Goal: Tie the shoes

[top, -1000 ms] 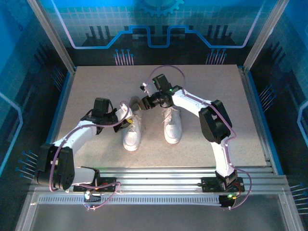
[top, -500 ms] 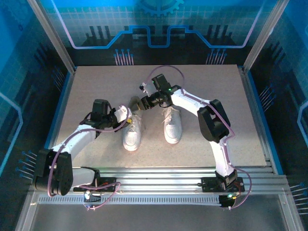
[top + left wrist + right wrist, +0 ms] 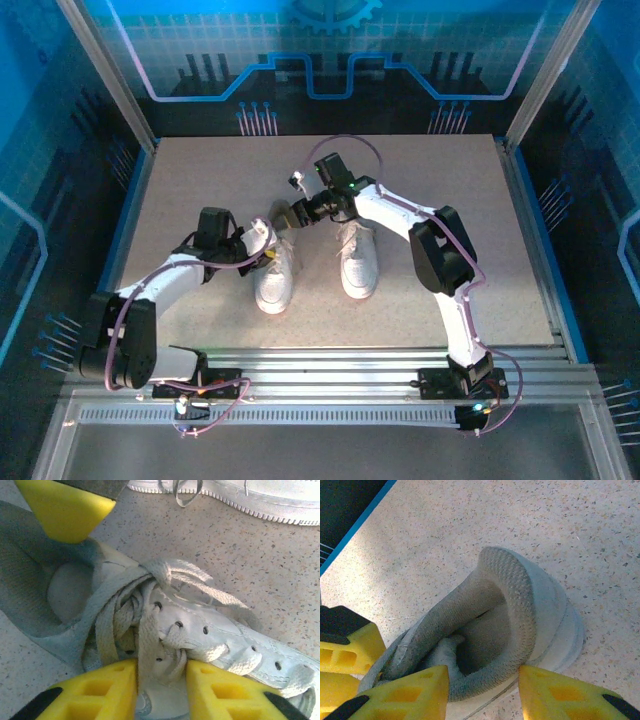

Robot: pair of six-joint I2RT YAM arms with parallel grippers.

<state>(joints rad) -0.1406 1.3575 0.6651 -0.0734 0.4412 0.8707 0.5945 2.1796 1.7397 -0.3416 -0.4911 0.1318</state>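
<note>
Two arms work over two white shoes on the speckled bench [image 3: 190, 180]. The left end effector [image 3: 161, 675] sits at 9 o'clock of the left shoe [image 3: 274, 282]. Its yellow fingers [image 3: 107, 692] straddle the bunched laces [image 3: 150, 625] over the tongue; whether they actually pinch them I cannot tell. At 12 o'clock of that shoe the right end effector [image 3: 484, 676] is part open at the left shoe's heel collar [image 3: 512, 590] (the padded rim sits between its two fingers), close to the left one's fingers. The right shoe [image 3: 358, 262] lies just beside at 3 o'clock, toe toward the arm bases, untouched, with one lace loop [image 3: 187, 492] hanging over its sole. Blue panels [image 3: 60, 120] wall the bench.
</note>
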